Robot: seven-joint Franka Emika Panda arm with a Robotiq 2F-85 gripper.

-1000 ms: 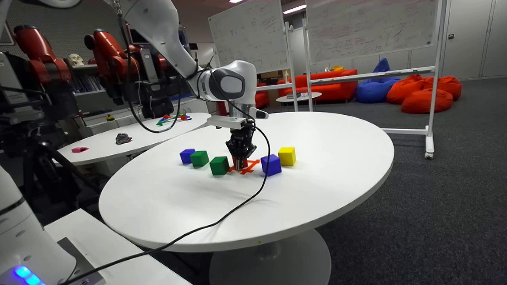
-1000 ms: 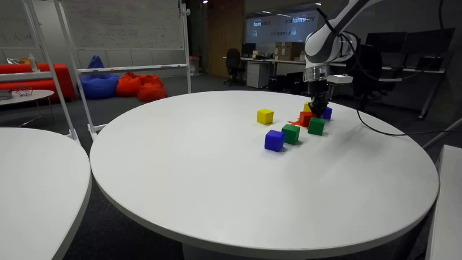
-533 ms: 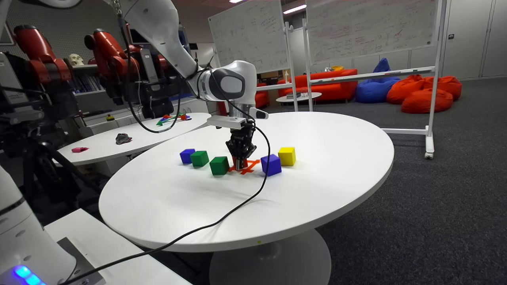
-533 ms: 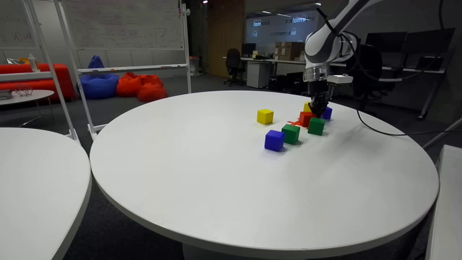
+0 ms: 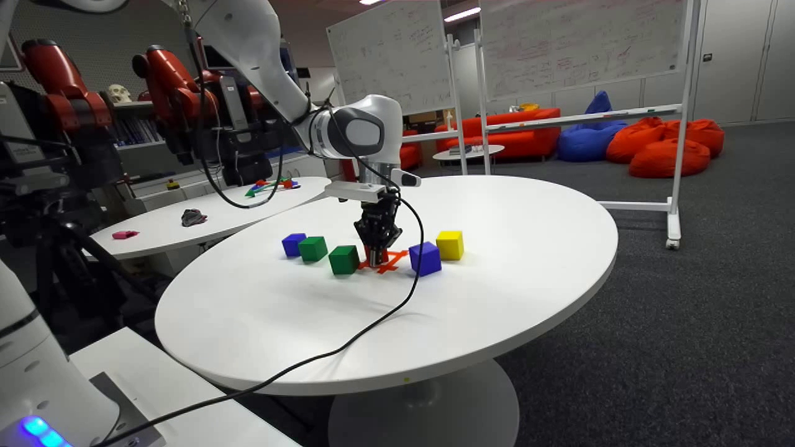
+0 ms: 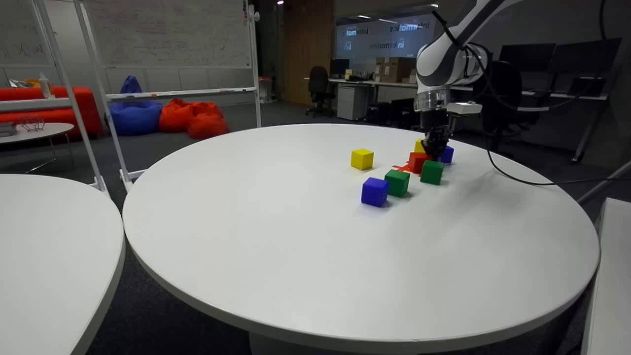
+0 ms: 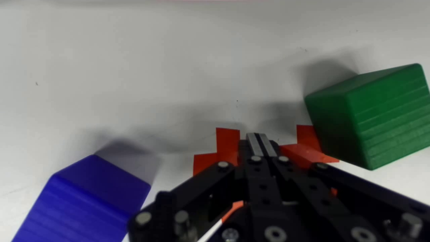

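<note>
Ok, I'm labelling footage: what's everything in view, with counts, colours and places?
Round table: 1, white, foreground
Blue cubes: 2, blue, on it
Green cubes: 2, green, on it
Yellow cubes: 2, yellow, on it
Red cube: 1, red, on it
Flat strips: several, red, on it
Other tables: several, white, nearby
Whiteboards: 2, white, background
Sofa: 1, red, background
Beanbags: several, red or blue, floor
Office chairs: at least 2, black, background
Red robot arms: 2, red, background
Arm: 1, white, above round table
Gripper: 1, black, shut, beside red cube
</note>
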